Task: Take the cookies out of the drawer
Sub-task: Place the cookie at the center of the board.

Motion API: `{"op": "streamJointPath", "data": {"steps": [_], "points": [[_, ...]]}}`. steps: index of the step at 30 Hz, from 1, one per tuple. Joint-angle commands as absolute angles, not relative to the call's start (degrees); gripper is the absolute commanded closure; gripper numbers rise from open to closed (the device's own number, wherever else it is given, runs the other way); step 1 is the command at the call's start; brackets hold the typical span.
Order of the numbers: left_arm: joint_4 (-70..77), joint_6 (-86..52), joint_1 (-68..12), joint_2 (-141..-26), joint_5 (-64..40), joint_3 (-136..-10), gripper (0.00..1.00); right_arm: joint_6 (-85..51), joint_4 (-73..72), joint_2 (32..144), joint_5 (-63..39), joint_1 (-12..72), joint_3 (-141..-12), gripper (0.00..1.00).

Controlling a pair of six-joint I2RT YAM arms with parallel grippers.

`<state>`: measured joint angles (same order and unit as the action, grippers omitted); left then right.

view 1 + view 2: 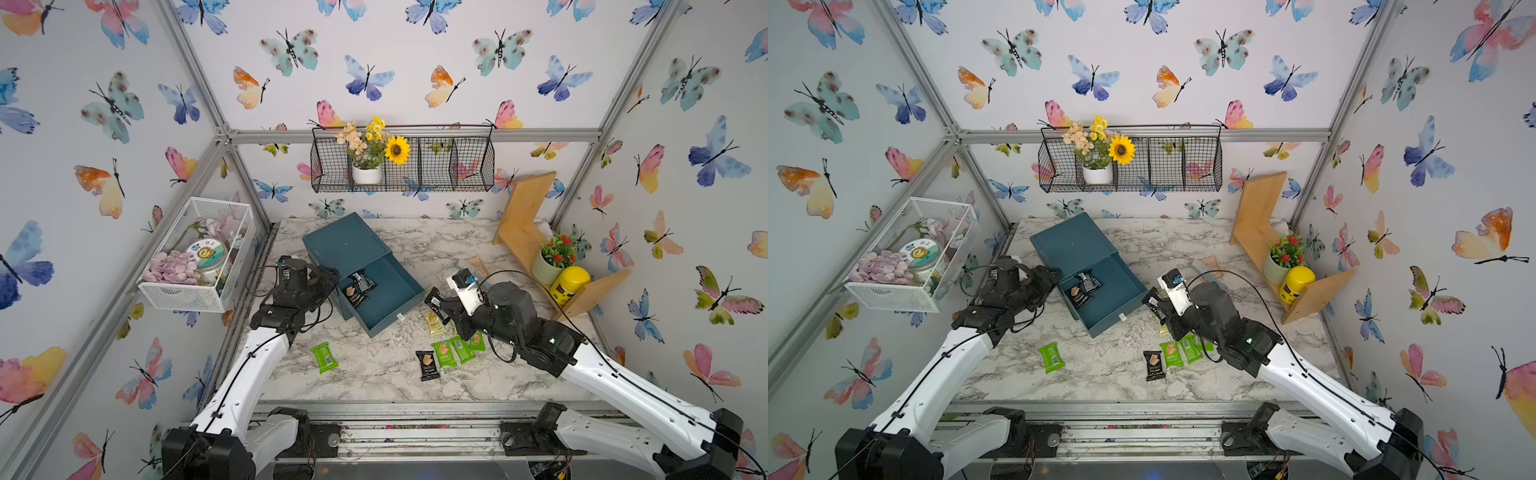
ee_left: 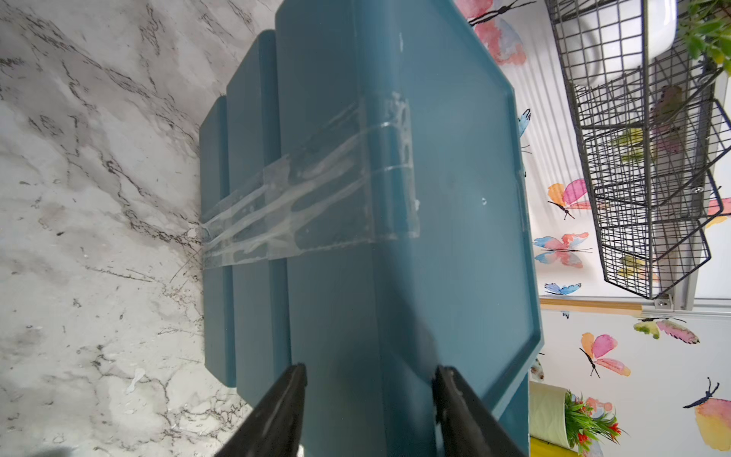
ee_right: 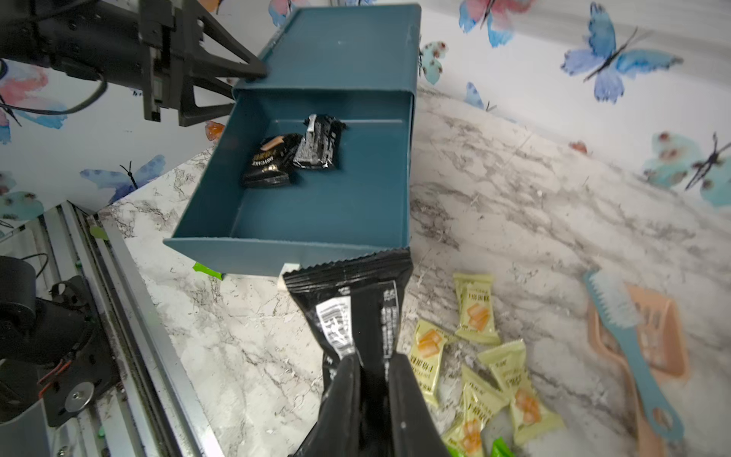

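Right gripper [image 3: 374, 362] pinches a black cookie packet [image 3: 352, 300] by one end, likely light, crinkly, slippery; left gripper [image 2: 370, 370] straddles the drawer unit [image 2: 435, 198], grip unclear.

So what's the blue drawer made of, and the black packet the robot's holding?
The blue drawer looks like matte plastic: thin moulded walls. The held black packet looks like glossy plastic or foil film: it shines, crinkles, has a zigzag sealed edge.

Drawer [image 1: 395, 286] at frame centre lies open above; my left gripper [image 1: 333, 277] (astride the cabinet [image 1: 345, 245] corner) crowds its left edge.
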<state>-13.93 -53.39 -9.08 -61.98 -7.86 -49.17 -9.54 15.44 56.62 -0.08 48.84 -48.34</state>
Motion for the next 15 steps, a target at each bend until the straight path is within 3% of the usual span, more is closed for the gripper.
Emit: {"op": "streamJointPath", "data": {"steps": [1,6,15], "points": [[-15.7,-52.9,-8.7,-62.9,-9.4,-48.3,0.44,-22.2,12.4,55.3,1.3,49.1,-41.7,0.98],[-15.6,-52.9,-8.7,-63.1,-9.6,-48.2,0.44,-27.8,2.4,56.8,0.1,49.4,-32.9,0.98],[-15.5,-53.1,-8.7,-63.2,-9.9,-47.9,0.44,-29.8,-18.0,70.7,0.8,51.3,-26.3,0.98]]}}
